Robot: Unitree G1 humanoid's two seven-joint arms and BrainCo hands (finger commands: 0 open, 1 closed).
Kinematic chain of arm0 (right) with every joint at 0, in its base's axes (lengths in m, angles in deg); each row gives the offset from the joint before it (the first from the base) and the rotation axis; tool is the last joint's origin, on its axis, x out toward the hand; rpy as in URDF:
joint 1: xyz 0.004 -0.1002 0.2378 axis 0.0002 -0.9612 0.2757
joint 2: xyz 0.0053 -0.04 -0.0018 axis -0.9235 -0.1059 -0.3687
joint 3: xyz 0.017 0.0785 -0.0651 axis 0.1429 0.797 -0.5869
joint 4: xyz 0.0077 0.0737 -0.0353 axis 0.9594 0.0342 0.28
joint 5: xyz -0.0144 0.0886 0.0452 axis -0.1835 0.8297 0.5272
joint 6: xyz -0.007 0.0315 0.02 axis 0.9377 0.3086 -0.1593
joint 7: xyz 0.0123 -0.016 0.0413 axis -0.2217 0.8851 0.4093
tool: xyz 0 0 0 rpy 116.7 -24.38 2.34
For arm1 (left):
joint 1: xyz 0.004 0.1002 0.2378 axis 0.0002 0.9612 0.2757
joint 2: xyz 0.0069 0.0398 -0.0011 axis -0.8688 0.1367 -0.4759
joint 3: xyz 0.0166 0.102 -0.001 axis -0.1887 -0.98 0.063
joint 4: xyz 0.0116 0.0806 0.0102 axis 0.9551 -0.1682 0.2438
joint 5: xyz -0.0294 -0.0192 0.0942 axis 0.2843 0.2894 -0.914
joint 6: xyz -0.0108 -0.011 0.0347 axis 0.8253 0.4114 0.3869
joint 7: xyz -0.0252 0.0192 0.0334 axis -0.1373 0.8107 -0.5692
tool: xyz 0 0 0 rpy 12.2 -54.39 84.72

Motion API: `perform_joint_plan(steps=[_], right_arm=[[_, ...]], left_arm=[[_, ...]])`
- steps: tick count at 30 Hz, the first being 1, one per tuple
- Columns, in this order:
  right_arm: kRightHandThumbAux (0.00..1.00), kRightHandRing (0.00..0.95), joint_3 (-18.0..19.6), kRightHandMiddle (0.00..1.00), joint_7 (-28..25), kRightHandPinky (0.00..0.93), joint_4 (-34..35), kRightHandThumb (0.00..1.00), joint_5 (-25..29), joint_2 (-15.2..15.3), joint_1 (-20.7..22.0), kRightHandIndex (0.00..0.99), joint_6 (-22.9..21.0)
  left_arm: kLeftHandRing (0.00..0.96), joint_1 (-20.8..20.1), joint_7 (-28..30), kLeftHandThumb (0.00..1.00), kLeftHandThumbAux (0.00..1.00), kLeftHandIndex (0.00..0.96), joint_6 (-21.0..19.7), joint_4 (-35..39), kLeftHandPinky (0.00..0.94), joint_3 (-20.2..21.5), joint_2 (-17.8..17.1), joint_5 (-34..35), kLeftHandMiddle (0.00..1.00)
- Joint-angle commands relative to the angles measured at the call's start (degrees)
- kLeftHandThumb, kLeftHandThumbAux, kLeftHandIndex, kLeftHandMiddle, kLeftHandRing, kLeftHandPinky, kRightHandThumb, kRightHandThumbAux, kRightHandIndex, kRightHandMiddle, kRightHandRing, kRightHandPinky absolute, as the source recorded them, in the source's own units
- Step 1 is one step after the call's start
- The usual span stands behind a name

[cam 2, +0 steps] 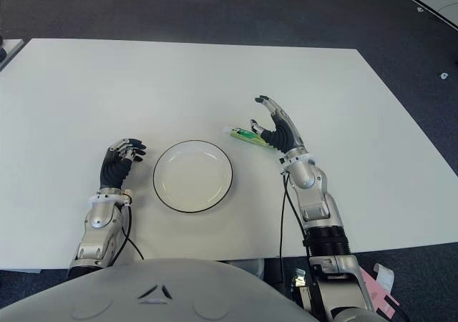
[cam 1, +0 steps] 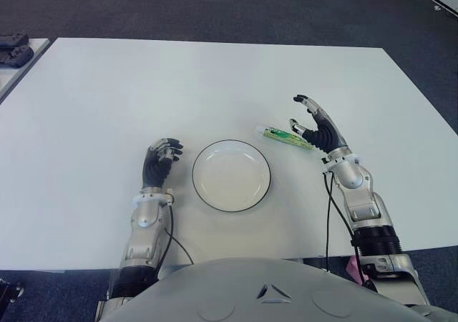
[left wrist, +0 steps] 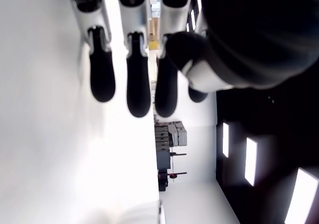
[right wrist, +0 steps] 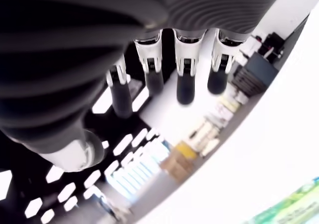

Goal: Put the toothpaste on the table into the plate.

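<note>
A green and white toothpaste tube (cam 1: 285, 136) lies flat on the white table (cam 1: 215, 86), just right of the plate. The white plate (cam 1: 231, 175) with a dark rim holds nothing and sits near the table's front edge. My right hand (cam 1: 300, 114) hovers at the tube's right end, open, fingers spread, thumb well above the tube and not gripping it. The right wrist view shows the tube (right wrist: 294, 209) only at a corner, beyond the straight fingers (right wrist: 184, 84). My left hand (cam 1: 164, 152) shows left of the plate, fingers loosely bent and holding nothing.
A second table at the far left carries a dark object (cam 1: 14, 50). Dark carpet (cam 1: 215, 7) surrounds the white table. A black cable (cam 1: 330, 215) runs along my right forearm near the front edge.
</note>
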Motion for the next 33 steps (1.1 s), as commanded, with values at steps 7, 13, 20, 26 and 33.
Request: perform_joint_plan(steps=[7, 13, 20, 26, 33], right_arm=[[0.279, 0.0, -6.65, 0.0, -1.35, 0.0, -8.89, 0.525, -7.14, 4.91, 7.43, 0.0, 2.05], [0.219, 0.0, -9.6, 0.0, -0.72, 0.0, -11.28, 0.515, -10.29, 6.64, 9.91, 0.0, 3.85], [0.177, 0.0, -11.95, 0.0, -1.47, 0.0, -13.58, 0.508, -11.57, 7.58, 12.15, 0.0, 4.78], [0.163, 0.0, -13.88, 0.0, -1.32, 0.0, -15.76, 0.517, -12.81, 8.22, 13.81, 0.0, 6.05], [0.154, 0.0, -16.02, 0.0, -1.38, 0.0, -17.23, 0.532, -14.44, 8.85, 15.06, 0.0, 7.06]], left_arm=[[0.501, 1.23, -0.55, 0.837, 0.677, 0.422, -2.48, 0.13, 0.488, -0.12, 0.45, -0.48, 0.466], [0.502, 1.15, -0.38, 0.837, 0.678, 0.421, -3.04, 0.7, 0.49, -0.15, 0.57, -0.21, 0.466], [0.501, 0.95, -0.62, 0.837, 0.678, 0.421, -3.1, 1.02, 0.489, -0.12, 0.76, -0.33, 0.466], [0.498, 0.55, -0.56, 0.838, 0.678, 0.424, -3.26, 0.96, 0.488, 0.0, 0.89, -0.15, 0.465], [0.492, 0.53, -0.44, 0.838, 0.677, 0.429, -3.15, 1.18, 0.485, 0.08, 1.13, 0.17, 0.462]])
